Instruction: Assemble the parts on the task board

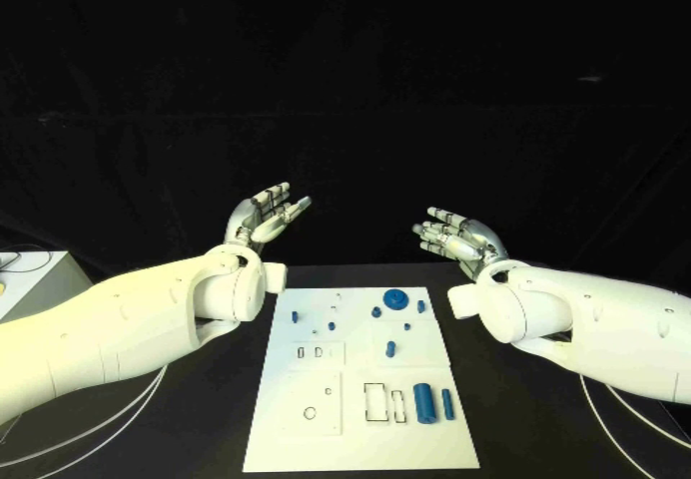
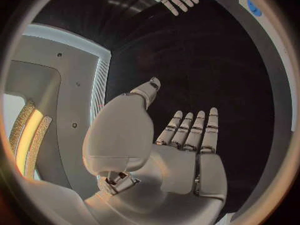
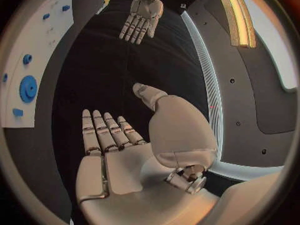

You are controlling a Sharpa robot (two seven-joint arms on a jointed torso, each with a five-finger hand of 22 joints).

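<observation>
The white task board (image 1: 360,439) lies in the middle of the black table. Several small blue parts lie on it: a round gear (image 1: 394,295) near its far edge, a thick cylinder (image 1: 423,400) and a thin pin (image 1: 448,402) near its right side. My left hand (image 1: 268,218) is raised beyond the board's far left corner, fingers apart, holding nothing. My right hand (image 1: 455,236) is raised beyond the far right corner, also empty with fingers spread. The left wrist view shows its flat empty palm (image 2: 187,160); the right wrist view shows the same (image 3: 119,160), with the board (image 3: 37,50) and gear (image 3: 28,88) beside it.
A pale box-like object (image 1: 22,274) sits at the table's far left edge. Black table surface (image 1: 533,429) flanks the board on both sides. White cables curve over the table near both arms.
</observation>
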